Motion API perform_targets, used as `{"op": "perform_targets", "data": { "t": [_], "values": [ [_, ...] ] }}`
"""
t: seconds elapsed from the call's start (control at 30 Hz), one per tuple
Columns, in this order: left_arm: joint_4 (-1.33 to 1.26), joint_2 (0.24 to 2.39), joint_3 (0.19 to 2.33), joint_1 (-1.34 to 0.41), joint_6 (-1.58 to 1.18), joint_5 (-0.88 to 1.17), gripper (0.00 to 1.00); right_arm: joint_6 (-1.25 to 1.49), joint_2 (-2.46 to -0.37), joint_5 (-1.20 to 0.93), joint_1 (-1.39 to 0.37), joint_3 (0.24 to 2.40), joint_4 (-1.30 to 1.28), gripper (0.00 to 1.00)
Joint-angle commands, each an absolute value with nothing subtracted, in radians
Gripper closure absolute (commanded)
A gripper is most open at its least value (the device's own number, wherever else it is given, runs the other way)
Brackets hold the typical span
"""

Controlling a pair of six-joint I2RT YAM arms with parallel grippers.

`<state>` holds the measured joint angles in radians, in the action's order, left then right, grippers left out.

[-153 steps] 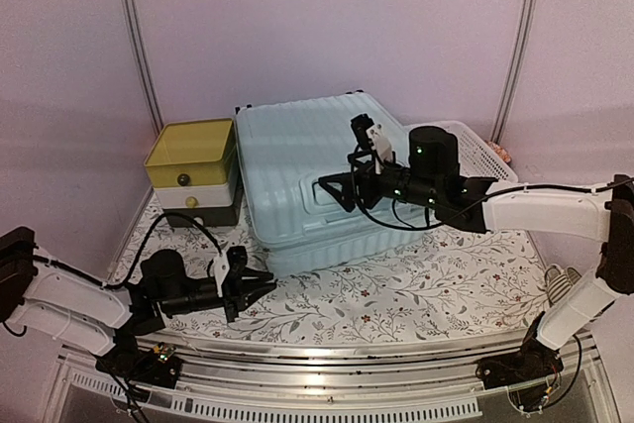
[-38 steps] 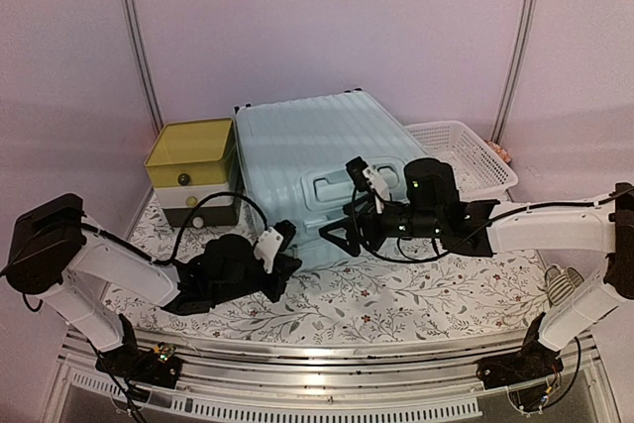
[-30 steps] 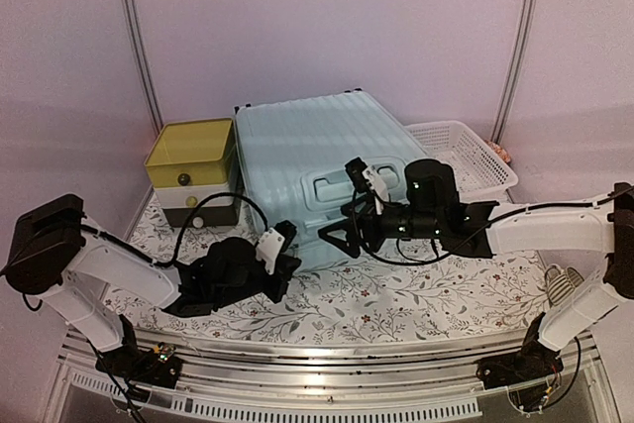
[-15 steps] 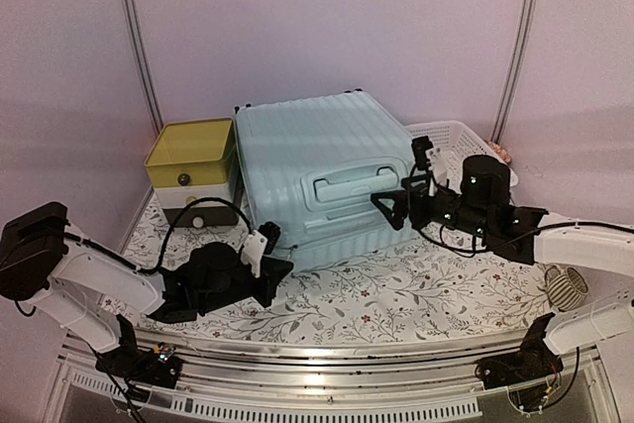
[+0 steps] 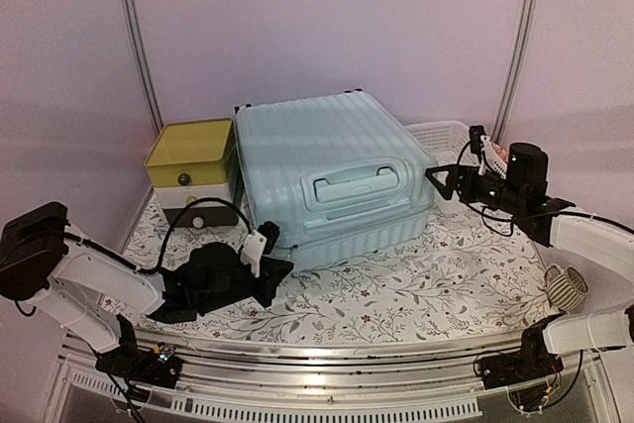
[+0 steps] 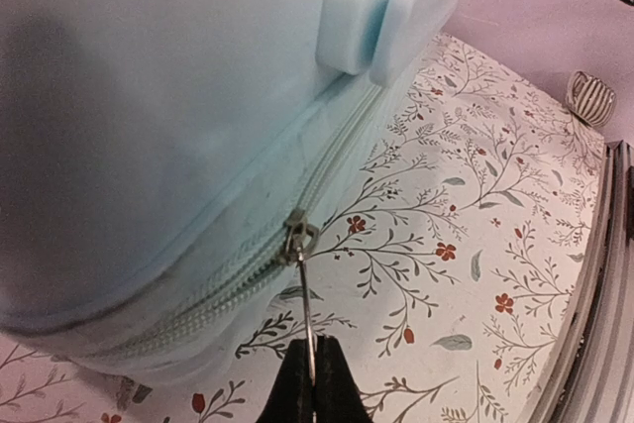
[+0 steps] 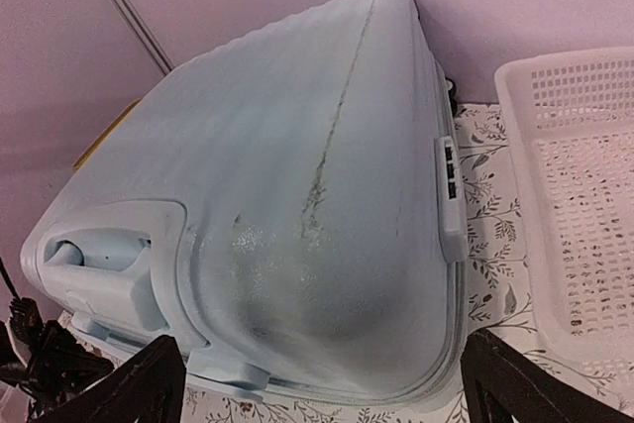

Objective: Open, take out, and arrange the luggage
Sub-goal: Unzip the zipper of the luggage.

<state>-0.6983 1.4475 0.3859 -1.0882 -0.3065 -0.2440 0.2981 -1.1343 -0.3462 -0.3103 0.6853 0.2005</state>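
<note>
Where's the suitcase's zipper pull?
In the left wrist view, the zipper pull sits at the near-left corner of the luggage, pinched by the left gripper.

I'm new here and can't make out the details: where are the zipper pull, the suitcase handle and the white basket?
Zipper pull [image 6: 306, 299]: left wrist view, middle of the thin metal tab.
Handle [image 5: 359, 179]: top view, centre of the moulded grip.
Basket [image 7: 584, 225]: right wrist view, bare lattice floor.

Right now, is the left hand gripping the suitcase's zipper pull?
Yes, the left hand is shut on the thin metal zipper pull at the suitcase seam.
</note>
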Motion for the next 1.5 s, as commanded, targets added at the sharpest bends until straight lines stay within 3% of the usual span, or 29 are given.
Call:
{"op": "perform_targets", "data": {
  "t": [0.0, 0.6, 0.93, 1.3, 1.47],
  "values": [
    [-0.770, 1.420, 0.384, -1.105, -0.302, -0.184, 1.00, 0.327, -1.191, -0.530, -0.299, 0.711, 0.201, 0.01],
    [-0.764, 1.425, 0.393, -1.102, -0.304, -0.182, 1.00, 0.295, -1.306, -0.715, -0.303, 0.742, 0.231, 0.01],
    [-0.730, 1.391, 0.412, -1.084, -0.329, -0.155, 1.00, 0.234, -1.375, -0.752, -0.461, 0.779, 0.235, 0.01],
    [-0.715, 1.373, 0.405, -1.085, -0.339, -0.186, 1.00, 0.192, -1.358, -0.762, -0.496, 0.791, 0.221, 0.00],
    [-0.672, 1.448, 0.501, -1.123, -0.279, -0.164, 1.00, 0.171, -1.369, -0.738, -0.535, 0.796, 0.219, 0.01]
  ]
}}
